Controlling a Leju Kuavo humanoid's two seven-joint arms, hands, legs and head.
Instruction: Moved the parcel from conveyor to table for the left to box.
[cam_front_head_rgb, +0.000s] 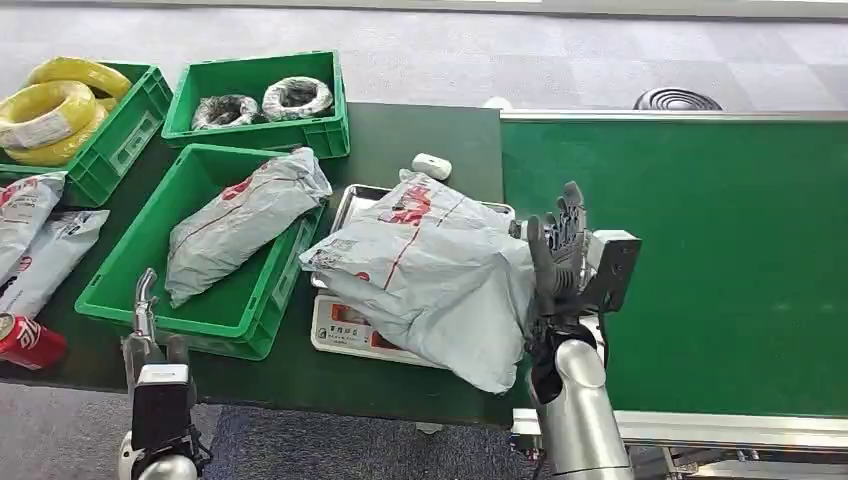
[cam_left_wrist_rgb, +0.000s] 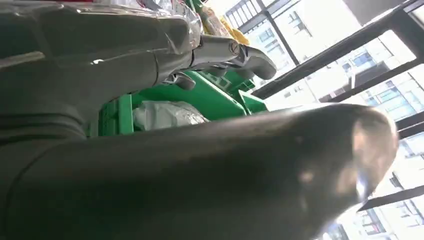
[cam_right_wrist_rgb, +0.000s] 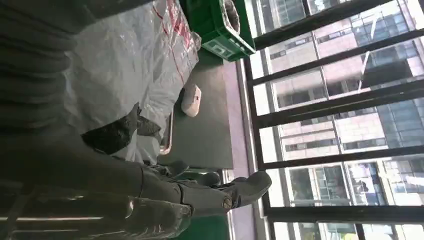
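- Left hand (cam_front_head_rgb: 150, 330) rests at the near table edge, fingers apart, holding nothing.
- Crate (cam_front_head_rgb: 120, 290) holds a grey bag (cam_front_head_rgb: 240, 220).
- Parcel (cam_front_head_rgb: 430, 275), red print unreadable, lies on the scale (cam_front_head_rgb: 340, 330).
- Right hand (cam_front_head_rgb: 560, 255) presses the parcel's right side; whether it grips is unclear.
- Conveyor (cam_front_head_rgb: 720, 250) lies right.

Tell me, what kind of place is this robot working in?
Probably a parcel-sorting or packing station. A green conveyor belt runs beside a table holding green crates, one with a grey mailing bag in it. The right hand rests against a larger parcel lying on a scale.
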